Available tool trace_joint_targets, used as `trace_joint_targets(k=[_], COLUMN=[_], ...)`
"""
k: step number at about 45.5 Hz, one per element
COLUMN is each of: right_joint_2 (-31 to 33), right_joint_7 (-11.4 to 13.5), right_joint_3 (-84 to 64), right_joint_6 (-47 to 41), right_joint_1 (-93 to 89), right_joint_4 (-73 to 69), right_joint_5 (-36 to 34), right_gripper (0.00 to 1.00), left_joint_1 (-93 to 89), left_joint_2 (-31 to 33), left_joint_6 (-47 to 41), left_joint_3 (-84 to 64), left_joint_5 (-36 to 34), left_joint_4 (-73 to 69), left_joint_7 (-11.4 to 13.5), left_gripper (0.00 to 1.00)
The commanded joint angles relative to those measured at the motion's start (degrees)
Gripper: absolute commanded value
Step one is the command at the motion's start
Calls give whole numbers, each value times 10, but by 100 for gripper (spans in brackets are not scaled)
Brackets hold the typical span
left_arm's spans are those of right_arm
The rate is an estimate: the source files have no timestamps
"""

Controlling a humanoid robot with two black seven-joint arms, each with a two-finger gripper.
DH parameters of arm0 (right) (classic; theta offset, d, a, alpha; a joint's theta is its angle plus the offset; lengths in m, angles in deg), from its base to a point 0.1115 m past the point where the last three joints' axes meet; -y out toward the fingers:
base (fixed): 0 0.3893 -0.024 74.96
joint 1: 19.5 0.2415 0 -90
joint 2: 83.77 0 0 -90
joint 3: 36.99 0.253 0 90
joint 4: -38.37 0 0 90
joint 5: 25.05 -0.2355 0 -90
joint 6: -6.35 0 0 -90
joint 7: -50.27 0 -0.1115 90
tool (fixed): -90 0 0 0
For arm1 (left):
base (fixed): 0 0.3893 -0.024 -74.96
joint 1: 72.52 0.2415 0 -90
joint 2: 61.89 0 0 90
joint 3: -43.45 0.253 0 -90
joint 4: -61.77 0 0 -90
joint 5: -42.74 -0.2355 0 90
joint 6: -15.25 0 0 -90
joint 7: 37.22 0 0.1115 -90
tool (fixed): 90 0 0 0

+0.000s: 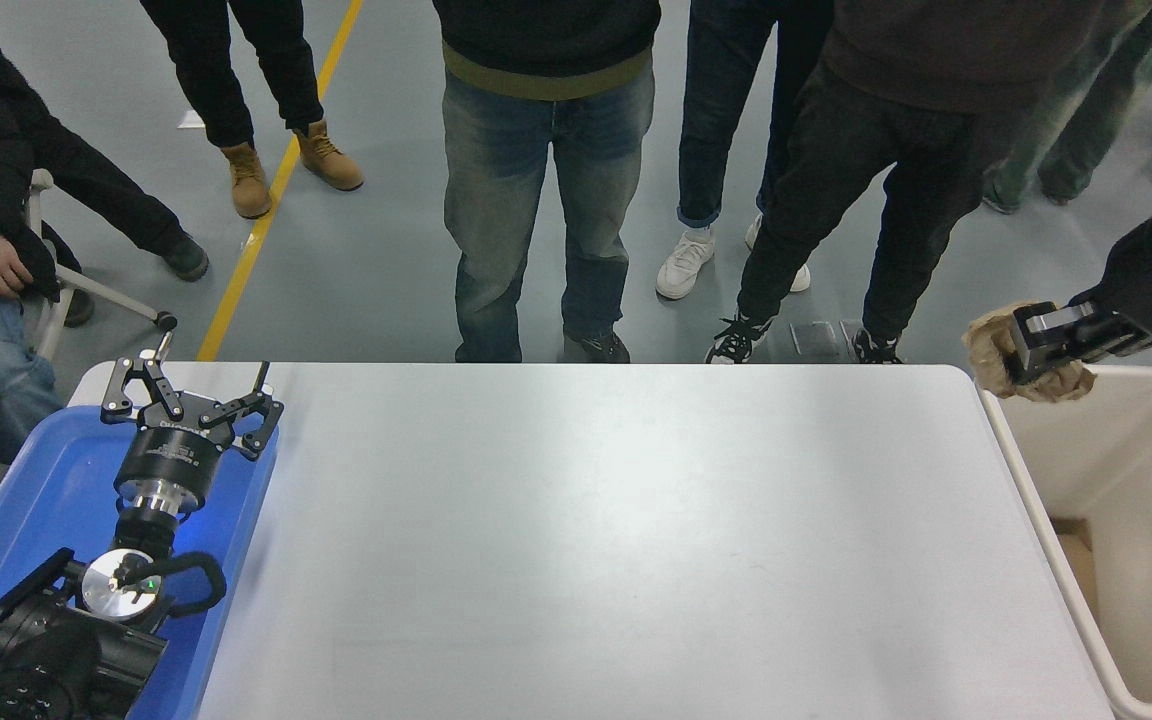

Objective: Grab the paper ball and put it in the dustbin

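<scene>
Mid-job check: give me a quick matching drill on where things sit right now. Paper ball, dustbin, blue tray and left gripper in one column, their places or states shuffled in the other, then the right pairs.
Things:
1. paper ball
2. dustbin
3. blue tray
4. left gripper

Places or states:
A. on the table's left end, under the parked arm
B. open, fingers spread, over the tray's far end
C. clamped in the right gripper, raised by the bin's far left corner
D. beside the table's right edge, mouth open upward

Pairs: 1-C, 2-D, 3-A, 4-B
</scene>
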Motion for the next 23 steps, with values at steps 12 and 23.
trace_joint_targets(k=[12, 23], right_joint_2=[40, 132], right_joint_7=[2, 0], right_joint_3=[-44, -18], right_joint_6=[21, 206], right_joint_1=[-40, -286], right_joint_4=[91, 285], right_joint_5=[50, 94], right_gripper=[0, 0], left_joint_1=[0, 0], left_joint_2=[0, 1], left_joint_6=[0, 0], left_joint_3=[0, 0], left_joint_5=[0, 0], left_joint_4=[-1, -1], left_joint_7=[0, 1], left_gripper=[99, 99])
